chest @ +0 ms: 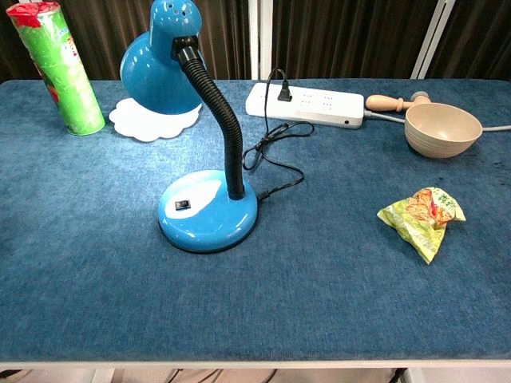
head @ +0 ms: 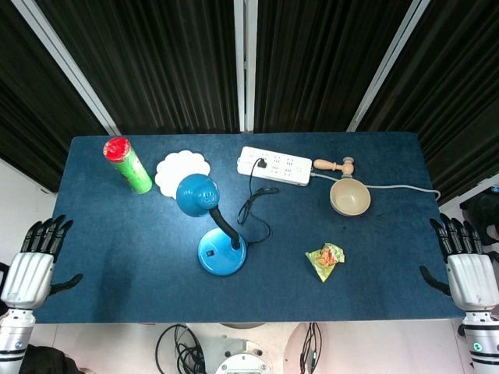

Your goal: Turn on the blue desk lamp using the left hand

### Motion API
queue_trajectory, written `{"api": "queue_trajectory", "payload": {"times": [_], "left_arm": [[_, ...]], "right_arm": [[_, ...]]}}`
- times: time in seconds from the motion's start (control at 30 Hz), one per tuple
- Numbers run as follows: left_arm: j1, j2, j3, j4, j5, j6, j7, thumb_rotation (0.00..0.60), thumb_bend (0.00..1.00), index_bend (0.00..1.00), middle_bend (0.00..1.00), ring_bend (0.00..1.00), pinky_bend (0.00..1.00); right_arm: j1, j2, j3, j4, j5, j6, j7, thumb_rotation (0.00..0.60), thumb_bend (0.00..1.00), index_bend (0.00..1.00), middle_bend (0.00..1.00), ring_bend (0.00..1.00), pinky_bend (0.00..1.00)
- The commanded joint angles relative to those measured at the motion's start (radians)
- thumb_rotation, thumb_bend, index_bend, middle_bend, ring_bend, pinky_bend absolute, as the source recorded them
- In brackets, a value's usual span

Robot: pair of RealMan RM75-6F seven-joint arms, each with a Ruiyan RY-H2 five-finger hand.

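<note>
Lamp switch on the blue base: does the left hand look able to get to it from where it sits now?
Probably yes. The left hand sits off the table's left edge, open, and bare tabletop lies between it and the switch, which is on the left side of the lamp base.

Left hand (head: 30,265), right hand (head: 468,269): empty, fingers apart.

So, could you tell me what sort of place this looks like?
Probably a lab test bench, not a home: a blue-covered table against dark curtains, with unrelated props, a desk lamp, a power strip and a bowl.
</note>
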Motion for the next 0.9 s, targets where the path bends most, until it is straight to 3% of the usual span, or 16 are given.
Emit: {"api": "queue_trajectory", "payload": {"times": [0.03,0.07,0.13,0.23,0.33,0.47,0.9], "left_arm": [[-0.007,0.000,-0.003,-0.014,0.008,-0.001,0.006,0.600,0.01,0.00,0.00,0.00,0.01],[-0.010,-0.002,-0.003,-0.020,0.012,-0.004,0.007,0.600,0.02,0.00,0.01,0.00,0.03],[-0.018,-0.006,-0.004,-0.034,0.021,-0.008,0.002,0.600,0.06,0.00,0.11,0.05,0.18],[-0.034,-0.016,-0.004,-0.053,0.042,-0.019,-0.002,0.600,0.17,0.03,0.45,0.42,0.56],[-0.065,-0.028,0.003,-0.066,0.096,-0.042,0.000,0.600,0.28,0.10,0.67,0.64,0.74],[-0.114,-0.074,0.013,-0.078,0.161,-0.090,0.027,0.600,0.35,0.21,0.77,0.73,0.81],[-0.244,-0.210,0.009,-0.084,0.086,-0.342,0.198,0.600,0.35,0.22,0.78,0.75,0.81]], "right_arm": [[0.001,0.001,0.001,-0.001,0.002,-0.002,-0.002,0.600,0.18,0.00,0.00,0.00,0.00],[0.001,0.001,0.001,-0.002,0.002,-0.002,-0.002,0.600,0.18,0.00,0.00,0.00,0.00],[0.001,0.001,0.001,-0.002,0.004,-0.003,-0.002,0.600,0.18,0.00,0.00,0.00,0.00],[0.000,0.001,0.001,-0.001,0.004,-0.002,-0.002,0.600,0.18,0.00,0.00,0.00,0.00],[-0.001,0.000,0.001,0.001,0.004,0.001,0.003,0.600,0.18,0.00,0.00,0.00,0.00],[-0.003,0.001,0.002,0.002,0.004,0.004,0.008,0.600,0.18,0.00,0.00,0.00,0.00],[-0.009,0.021,0.008,0.002,0.009,0.015,0.037,0.600,0.18,0.00,0.00,0.00,0.00]]}}
